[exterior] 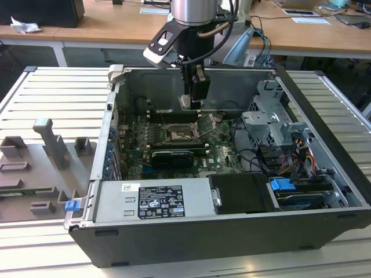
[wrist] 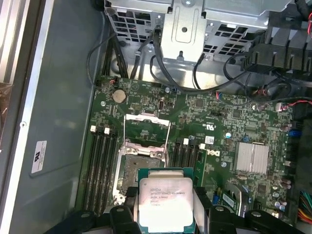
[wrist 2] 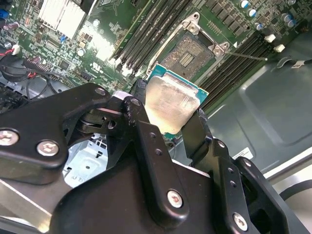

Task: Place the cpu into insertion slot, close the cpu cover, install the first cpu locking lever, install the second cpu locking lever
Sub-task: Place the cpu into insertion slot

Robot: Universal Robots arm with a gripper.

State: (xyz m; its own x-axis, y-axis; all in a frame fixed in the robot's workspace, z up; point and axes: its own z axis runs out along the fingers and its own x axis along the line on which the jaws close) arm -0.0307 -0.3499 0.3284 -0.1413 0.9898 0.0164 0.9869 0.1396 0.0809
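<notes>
1. Grip: the gripper [wrist 2: 167, 111] is closed on the cpu [wrist 2: 174, 97], one finger on each of two opposite edges. The metal top faces the camera in both wrist views.
2. Position: the cpu hangs in the air inside the computer case [exterior: 232, 237], above the board and not yet in the socket [wrist: 139, 168]. In the exterior view the gripper sits at about 1 o'clock from the socket.
3. Handling, as I judge it: light, thin and stiff. The metal top is smooth and probably slippery. The contacts underneath and the socket bed are fragile, so the side edges are the right place to hold it.
4. The cpu cover [wrist: 146, 116] stands raised on its hinge and the socket bed lies bare. The locking levers look released, though I can't be sure.
5. Room, in the exterior view from the socket:
   - Memory slots [exterior: 174, 113] lie close at 12 o'clock.
   - A black card [exterior: 171, 157] lies at 6 o'clock.
   - The raised cover stands just beside at about 2 o'clock and is the nearest edge to the fingers.
   - The drive cage [exterior: 272, 116] and cables [exterior: 249, 156] sit at 3 o'clock, well apart.
   - The space straight above the socket looks open.
</notes>
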